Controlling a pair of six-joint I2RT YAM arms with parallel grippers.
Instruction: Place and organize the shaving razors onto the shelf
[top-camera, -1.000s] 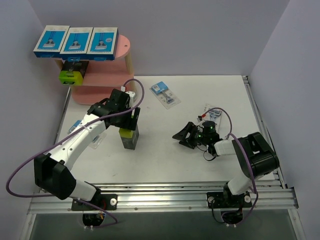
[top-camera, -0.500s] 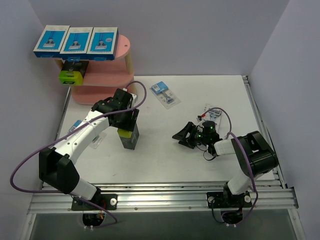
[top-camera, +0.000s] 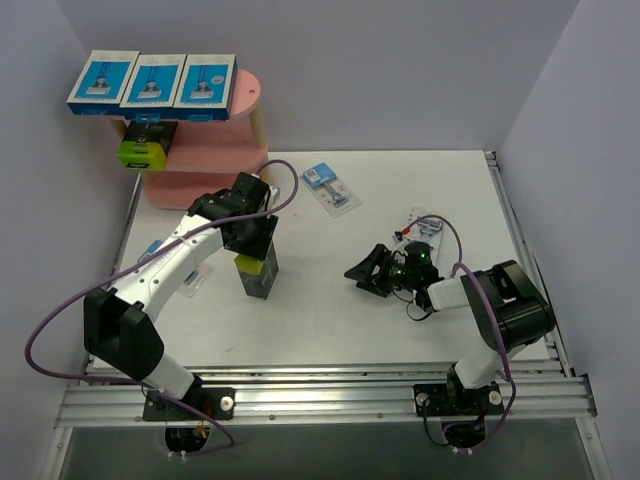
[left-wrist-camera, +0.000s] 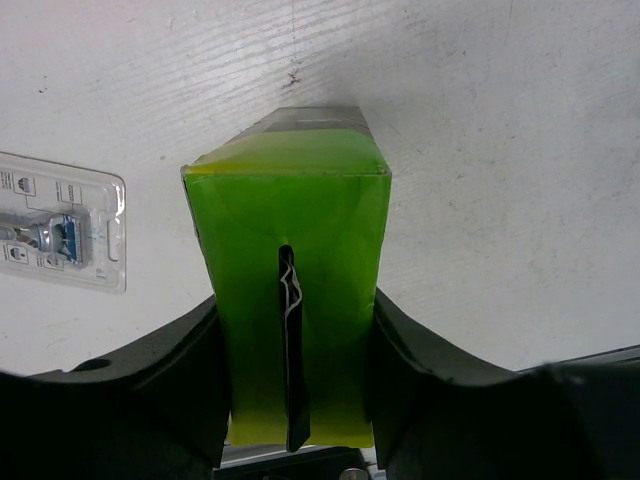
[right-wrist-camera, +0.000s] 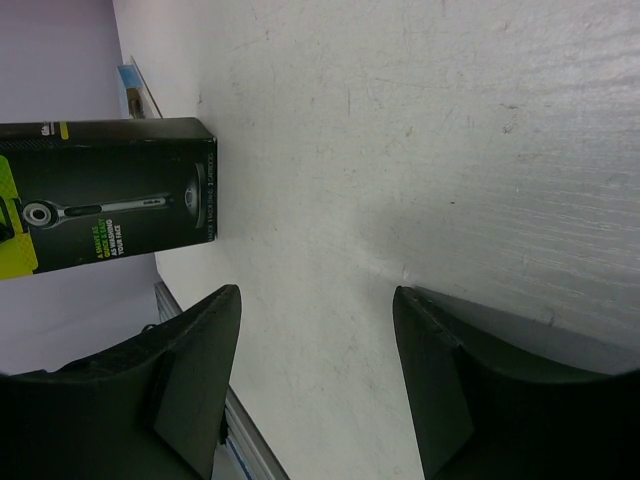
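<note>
The black box (left-wrist-camera: 290, 210) with the lime-green end is stood upright on the worktop (top-camera: 330, 310), apart from the pink shelf (top-camera: 245, 95), and is pinched on both sides by the left gripper (left-wrist-camera: 295, 330) — a blister pack (left-wrist-camera: 60, 232) lies just beside it. The right gripper (right-wrist-camera: 315, 350) is held spread and empty, low over the worktop. Three blue-and-white boxes (top-camera: 152, 82) are lined up on the shelf's top board.

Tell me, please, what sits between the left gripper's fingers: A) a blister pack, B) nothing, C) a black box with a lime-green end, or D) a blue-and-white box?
C: the wrist view shows the left gripper with a finger against each side of the box, at its green end.
</note>
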